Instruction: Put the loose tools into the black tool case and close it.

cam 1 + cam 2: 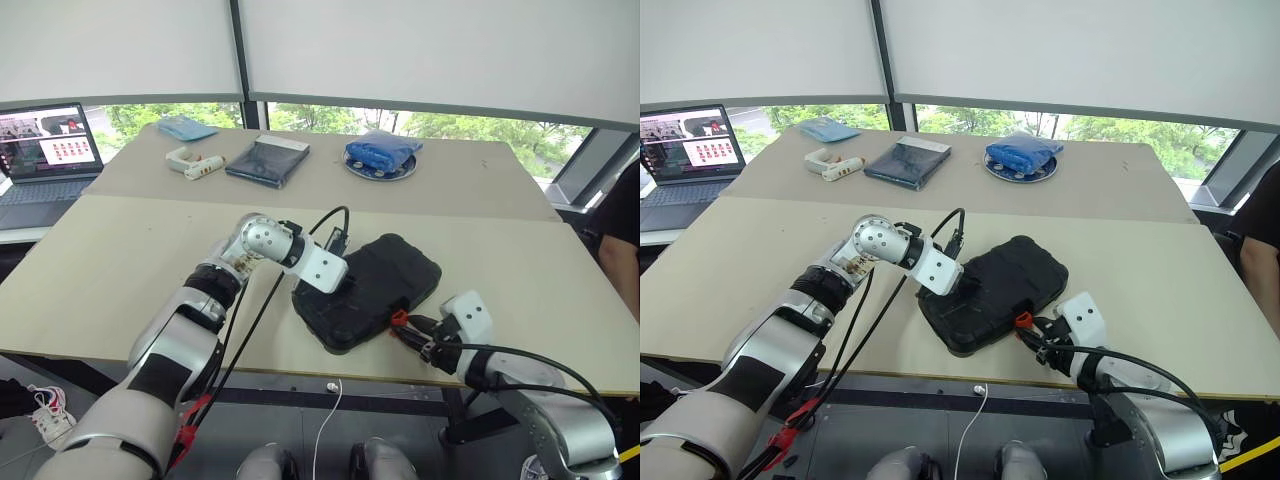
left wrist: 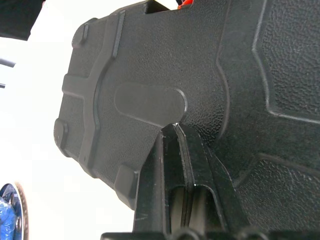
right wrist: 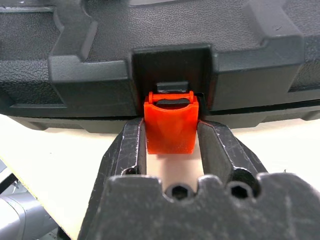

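Two tools work the black tool case (image 1: 368, 290), lid down near the counter's (image 1: 120, 250) front edge. Left tool (image 2: 176, 131), closed, presses the lid; right tool (image 3: 171, 137) clamps the orange latch (image 3: 170, 127). Next: snap it shut.

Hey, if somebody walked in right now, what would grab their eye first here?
The closed black tool case near the table's front edge, with both arms on it. The left gripper, shut, presses its lid, and the right gripper is shut on the orange latch at the case's front.
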Action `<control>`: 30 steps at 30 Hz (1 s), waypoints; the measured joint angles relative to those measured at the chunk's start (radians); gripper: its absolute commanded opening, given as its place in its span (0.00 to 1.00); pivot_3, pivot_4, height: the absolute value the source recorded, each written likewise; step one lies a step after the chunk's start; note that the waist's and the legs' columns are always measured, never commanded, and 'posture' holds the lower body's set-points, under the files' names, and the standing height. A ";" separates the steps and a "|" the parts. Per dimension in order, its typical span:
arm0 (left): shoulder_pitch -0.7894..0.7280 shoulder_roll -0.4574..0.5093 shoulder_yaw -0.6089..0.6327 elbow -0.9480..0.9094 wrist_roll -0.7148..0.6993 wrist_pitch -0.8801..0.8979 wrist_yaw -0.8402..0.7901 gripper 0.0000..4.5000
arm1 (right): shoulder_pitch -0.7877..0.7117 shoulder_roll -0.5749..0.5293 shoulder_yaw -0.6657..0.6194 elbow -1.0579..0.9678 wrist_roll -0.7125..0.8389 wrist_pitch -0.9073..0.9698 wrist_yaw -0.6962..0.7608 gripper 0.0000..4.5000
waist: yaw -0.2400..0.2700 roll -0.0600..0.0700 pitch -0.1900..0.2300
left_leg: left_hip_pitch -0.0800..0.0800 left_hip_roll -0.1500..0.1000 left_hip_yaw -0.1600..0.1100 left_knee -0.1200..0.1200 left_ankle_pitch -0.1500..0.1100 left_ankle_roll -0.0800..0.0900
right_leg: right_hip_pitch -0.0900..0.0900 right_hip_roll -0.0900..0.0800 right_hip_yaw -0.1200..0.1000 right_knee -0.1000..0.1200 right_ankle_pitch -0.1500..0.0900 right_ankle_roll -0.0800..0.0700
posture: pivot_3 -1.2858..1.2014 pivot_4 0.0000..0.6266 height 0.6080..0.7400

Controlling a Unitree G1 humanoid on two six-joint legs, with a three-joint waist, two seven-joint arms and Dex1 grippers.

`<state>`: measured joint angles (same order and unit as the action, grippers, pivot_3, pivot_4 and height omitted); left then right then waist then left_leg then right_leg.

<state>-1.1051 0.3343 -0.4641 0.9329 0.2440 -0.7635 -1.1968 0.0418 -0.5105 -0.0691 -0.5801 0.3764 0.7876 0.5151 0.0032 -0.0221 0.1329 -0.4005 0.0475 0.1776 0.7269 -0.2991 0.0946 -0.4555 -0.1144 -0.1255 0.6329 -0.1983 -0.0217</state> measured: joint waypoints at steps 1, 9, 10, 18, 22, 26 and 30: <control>0.000 -0.001 0.000 0.000 0.000 0.000 0.000 0.00 | 0.003 0.000 -0.002 -0.002 0.000 -0.001 0.000 0.28 | 0.000 0.000 0.000 | 0.000 0.000 0.000 0.000 0.000 0.000 | 0.000 0.000 0.000 -0.001 0.000 0.000 | 0.52 0.24 0.84; -0.002 -0.001 0.000 0.003 0.001 0.000 0.007 0.00 | 0.026 -0.003 -0.015 -0.031 0.001 -0.001 -0.005 0.28 | 0.005 0.000 0.000 | -0.001 0.000 0.000 0.000 -0.001 0.001 | 0.000 0.000 0.000 -0.002 0.000 0.000 | 0.52 0.24 0.84; -0.002 -0.001 0.000 0.003 0.001 0.000 0.007 0.00 | 0.029 -0.005 -0.017 -0.037 0.001 -0.001 -0.005 0.28 | 0.006 0.000 0.000 | -0.001 0.000 0.000 -0.001 -0.001 0.001 | 0.000 0.000 0.000 -0.002 0.000 0.000 | 0.52 0.24 0.84; -0.002 -0.004 0.000 0.003 0.001 0.000 0.007 0.00 | 0.051 -0.010 -0.041 -0.064 0.020 0.000 -0.007 0.28 | 0.007 0.000 0.000 | -0.001 0.000 0.000 -0.001 -0.001 0.001 | 0.000 0.000 0.000 -0.003 0.000 0.000 | 0.52 0.24 0.84; -0.003 -0.004 0.000 0.003 0.001 -0.001 0.007 0.00 | 0.051 -0.013 -0.042 -0.065 0.026 0.001 -0.010 0.28 | 0.007 0.000 0.000 | -0.002 0.000 0.000 -0.001 -0.001 0.001 | 0.000 0.000 0.000 -0.003 0.000 0.000 | 0.52 0.24 0.84; -0.004 -0.006 0.000 0.005 0.003 -0.001 0.008 0.00 | 0.051 -0.022 -0.044 -0.076 0.040 0.010 -0.008 0.61 | 0.008 0.000 0.000 | -0.002 0.000 -0.001 -0.001 -0.001 0.001 | 0.000 0.000 0.000 -0.003 0.000 0.000 | 0.52 0.24 0.84; -0.005 -0.006 0.000 0.010 0.004 -0.001 0.010 0.00 | 0.052 -0.040 -0.046 -0.098 0.043 0.016 -0.005 0.60 | 0.008 0.000 0.000 | -0.001 0.000 -0.001 -0.001 -0.001 0.001 | 0.000 0.000 0.000 -0.003 0.000 0.000 | 0.52 0.24 0.84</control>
<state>-1.1104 0.3283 -0.4643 0.9428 0.2482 -0.7643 -1.1868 0.0938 -0.5504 -0.1150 -0.6781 0.4197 0.8039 0.5099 0.0108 -0.0220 0.1330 -0.4020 0.0474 0.1768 0.7261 -0.3003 0.0961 -0.4554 -0.1144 -0.1257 0.6296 -0.1981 -0.0214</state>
